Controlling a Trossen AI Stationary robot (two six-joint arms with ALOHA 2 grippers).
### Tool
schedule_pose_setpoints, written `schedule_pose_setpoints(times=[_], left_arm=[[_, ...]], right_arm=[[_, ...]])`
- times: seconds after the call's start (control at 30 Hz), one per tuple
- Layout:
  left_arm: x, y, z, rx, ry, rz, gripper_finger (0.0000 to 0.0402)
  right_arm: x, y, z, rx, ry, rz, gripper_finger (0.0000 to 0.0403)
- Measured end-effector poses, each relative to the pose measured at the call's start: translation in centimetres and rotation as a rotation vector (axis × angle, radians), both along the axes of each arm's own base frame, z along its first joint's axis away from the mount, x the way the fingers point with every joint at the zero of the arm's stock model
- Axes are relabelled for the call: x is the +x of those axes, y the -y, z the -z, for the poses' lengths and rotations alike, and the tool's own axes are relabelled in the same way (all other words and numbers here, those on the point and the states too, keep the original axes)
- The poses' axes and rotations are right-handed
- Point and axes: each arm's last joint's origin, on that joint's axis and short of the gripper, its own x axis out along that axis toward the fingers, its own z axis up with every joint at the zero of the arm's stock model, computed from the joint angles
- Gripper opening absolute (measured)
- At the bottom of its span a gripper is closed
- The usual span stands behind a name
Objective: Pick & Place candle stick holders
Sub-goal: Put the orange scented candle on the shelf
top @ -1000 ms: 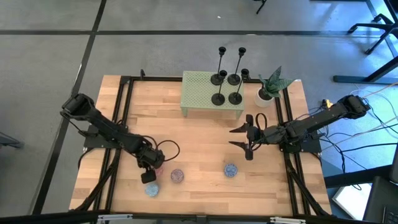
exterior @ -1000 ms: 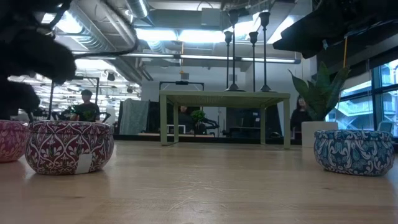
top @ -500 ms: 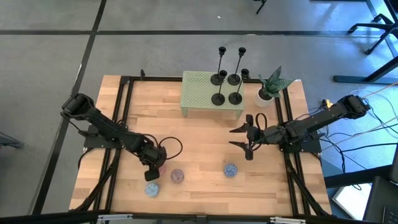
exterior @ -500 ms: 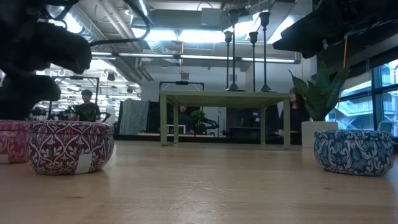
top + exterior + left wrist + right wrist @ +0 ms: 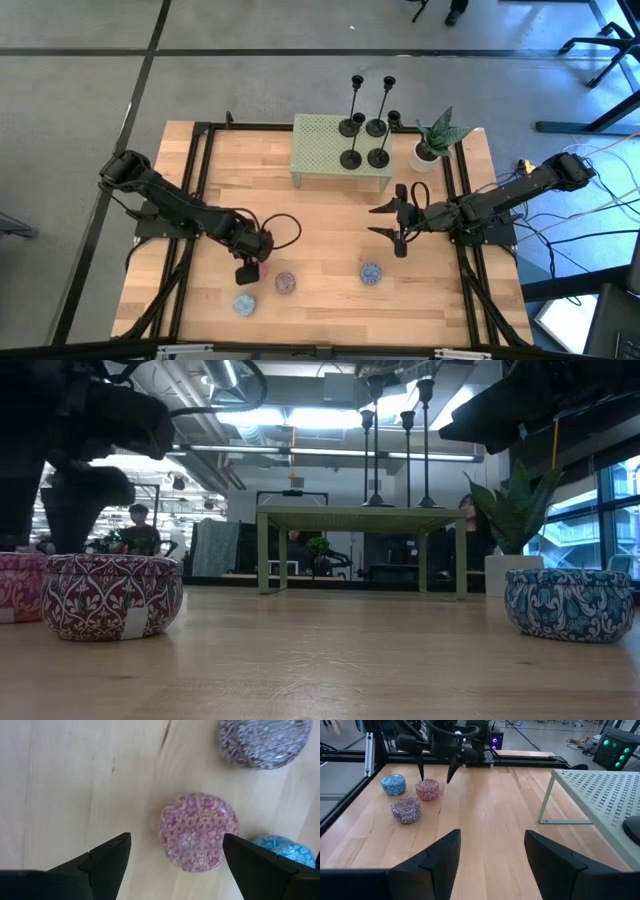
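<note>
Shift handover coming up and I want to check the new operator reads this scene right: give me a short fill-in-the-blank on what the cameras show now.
1. The four candle holders stand on the green ____.
2. The left pincer hangs open above the ____ tin.
3. The number of small round tins on the wood table is ____.
4. The right pincer is open and holds ____.

Missing words: shelf; pink; four; nothing

Black candle stick holders point(image 5: 364, 125), pale-green perforated stand point(image 5: 325, 148) — pink floral tin point(image 5: 198, 831)
</note>
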Motion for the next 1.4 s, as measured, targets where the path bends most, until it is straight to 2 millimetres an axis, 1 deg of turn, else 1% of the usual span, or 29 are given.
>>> schedule_pose_setpoints(times=[0.27, 0.47, 0.6, 0.83, 1.03, 1.4], left_arm=[[0.2, 0.0, 0.0, 0.005, 0.026, 0.059, 0.0316], [0.5, -0.5, -0.1, 0.011, 0.045, 0.073, 0.0334], [0.7, -0.4, -0.2, 0.001, 0.068, 0.066, 0.0346], [0.7, 0.4, -0.3, -0.016, 0.098, 0.077, 0.0349], [0.5, 0.9, -0.3, 0.007, 0.107, 0.081, 0.0350], [-0.1, 2.2, -0.2, 0.043, 0.121, 0.079, 0.0350]], right_arm=[[0.0, 0.0, 0.0, 0.000, 0.000, 0.001, 0.0225], [0.0, 0.0, -0.1, 0.002, 0.007, 0.000, 0.0225], [0.0, 0.0, -0.1, 0.002, 0.007, 0.000, 0.0225], [0.0, 0.0, -0.1, 0.002, 0.006, 0.000, 0.0225], [0.0, -0.2, 0.0, 0.018, 0.000, -0.050, 0.0225], [0.0, -0.2, 0.0, 0.018, 0.000, -0.049, 0.0225]])
